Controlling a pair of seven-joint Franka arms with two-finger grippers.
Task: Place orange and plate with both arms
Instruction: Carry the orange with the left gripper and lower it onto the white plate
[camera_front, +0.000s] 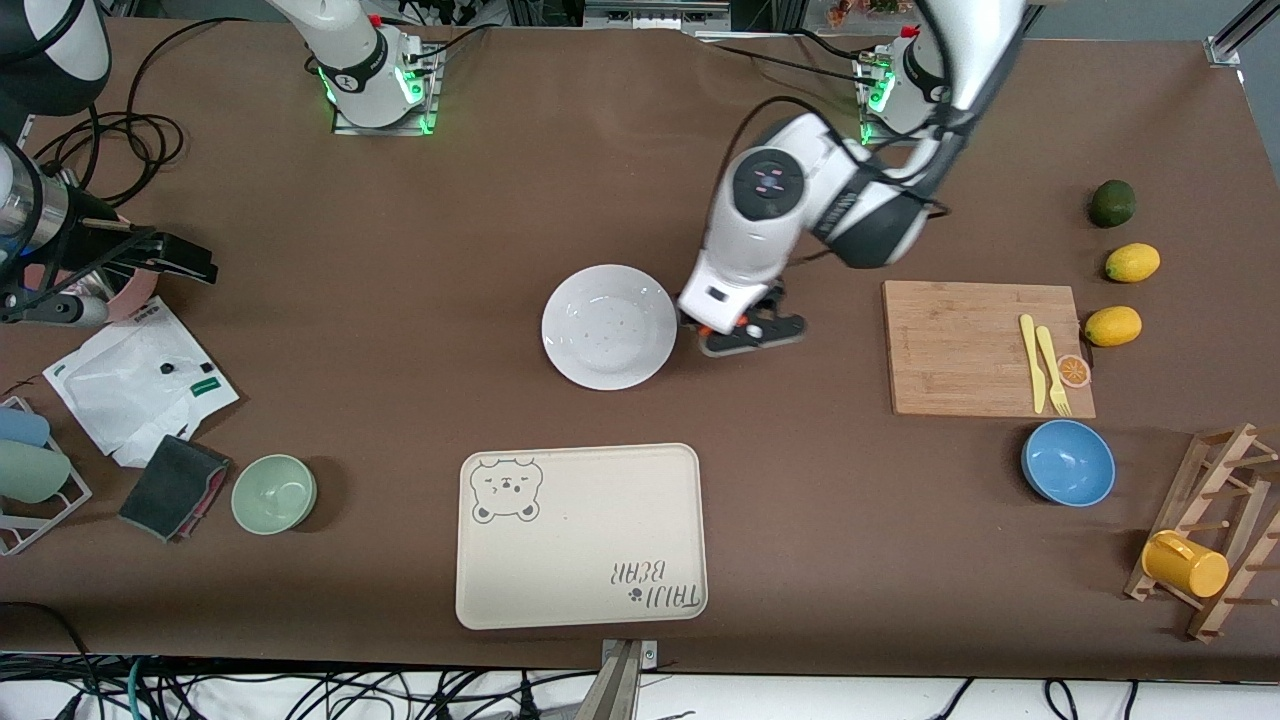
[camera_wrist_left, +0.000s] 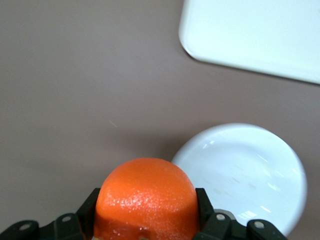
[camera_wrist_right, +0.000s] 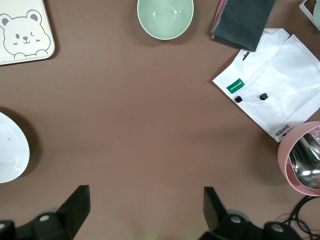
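Note:
My left gripper (camera_front: 745, 335) is shut on the orange (camera_wrist_left: 145, 200), a glossy red-orange fruit that fills the space between the black fingers (camera_wrist_left: 202, 205). It is well above the table, close beside the plate (camera_front: 608, 326) on the side toward the left arm's end. The white round plate is empty and also shows in the left wrist view (camera_wrist_left: 245, 175) and at the edge of the right wrist view (camera_wrist_right: 10, 152). My right gripper (camera_wrist_right: 147, 205) is open and empty, held over bare table near the right arm's end (camera_front: 180, 262).
The cream bear tray (camera_front: 580, 535) lies nearer the front camera than the plate. A cutting board (camera_front: 975, 345) with yellow cutlery, a blue bowl (camera_front: 1068, 462), lemons (camera_front: 1112, 326) and a rack sit toward the left arm's end. A green bowl (camera_front: 274, 493), cloth and white bag (camera_front: 140, 385) sit toward the right arm's end.

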